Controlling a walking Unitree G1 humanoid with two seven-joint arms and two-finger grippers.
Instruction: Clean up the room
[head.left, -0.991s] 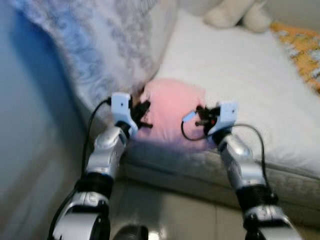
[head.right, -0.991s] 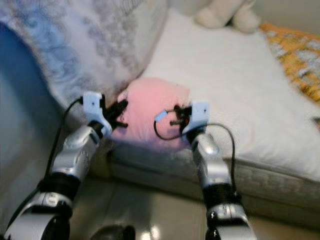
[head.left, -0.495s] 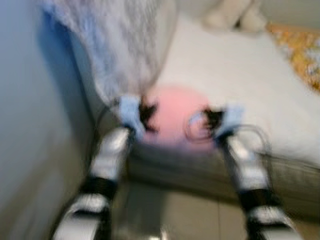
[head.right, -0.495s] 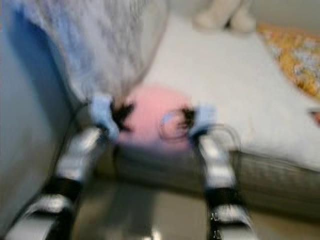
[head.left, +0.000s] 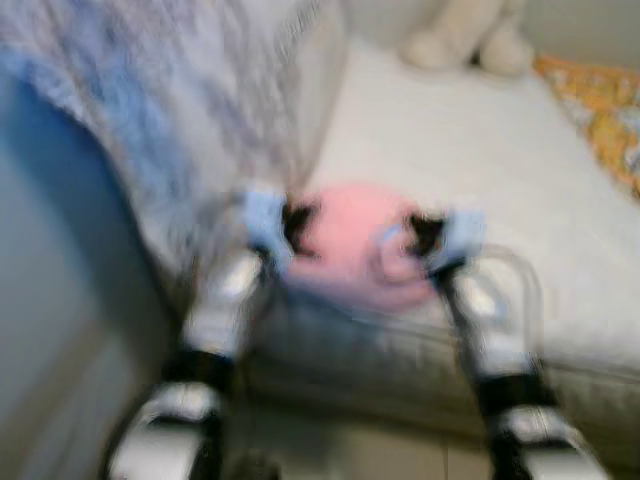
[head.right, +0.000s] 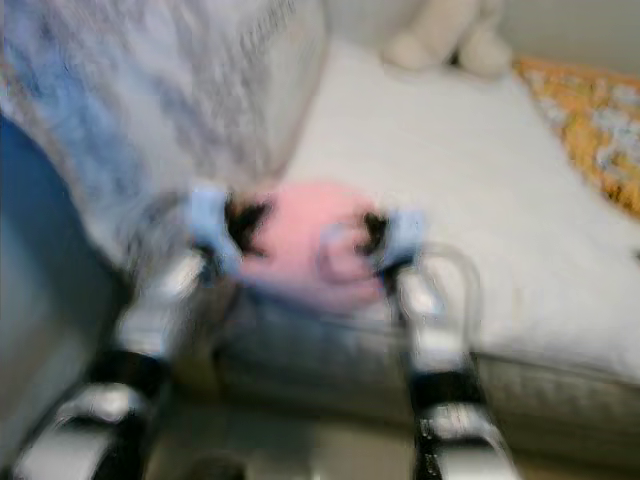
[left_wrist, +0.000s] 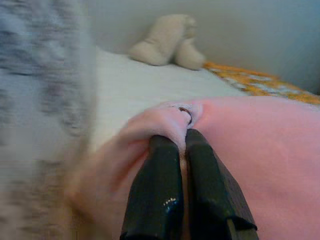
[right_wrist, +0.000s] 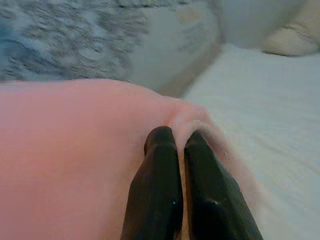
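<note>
Left tool (left_wrist: 181, 142) and right tool (right_wrist: 176, 137) apparently pinch pink pillow (head.left: 355, 245) between them.

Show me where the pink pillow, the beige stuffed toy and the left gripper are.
pink pillow (head.left: 355, 245), left eye view, middle of its top face.
beige stuffed toy (left_wrist: 167, 42), left wrist view, its body.
left gripper (left_wrist: 181, 142), left wrist view, between its fingertips, pinching the pillow's edge.
</note>
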